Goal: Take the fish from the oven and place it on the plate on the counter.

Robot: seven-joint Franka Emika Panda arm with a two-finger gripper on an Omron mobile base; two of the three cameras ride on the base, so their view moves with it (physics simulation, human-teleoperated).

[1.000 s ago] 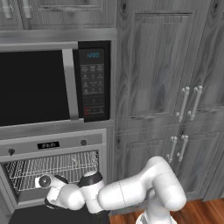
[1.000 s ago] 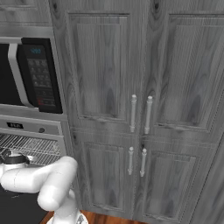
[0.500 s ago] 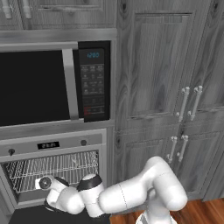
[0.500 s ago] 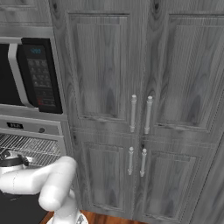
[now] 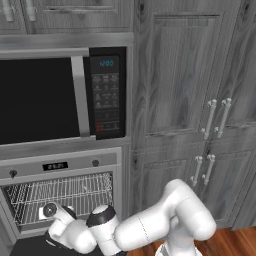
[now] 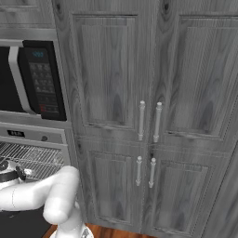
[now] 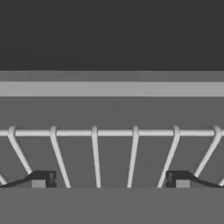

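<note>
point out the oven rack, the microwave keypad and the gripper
oven rack (image 5: 65,195), left base view, on the wire grid's middle
microwave keypad (image 5: 106,97), left base view, on the button panel
gripper (image 7: 110,180), hand view, midway between the two open fingertips

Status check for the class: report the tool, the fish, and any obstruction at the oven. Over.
Tool open, empty, over wire rack inside oven. Fish not sighted. Nothing blocking.

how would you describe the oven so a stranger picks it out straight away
Find the tall grey wood cabinets, then look left to the stacked appliances. The oven is the lower one, open, with wire racks showing; the microwave above has a keypad instead.
</note>
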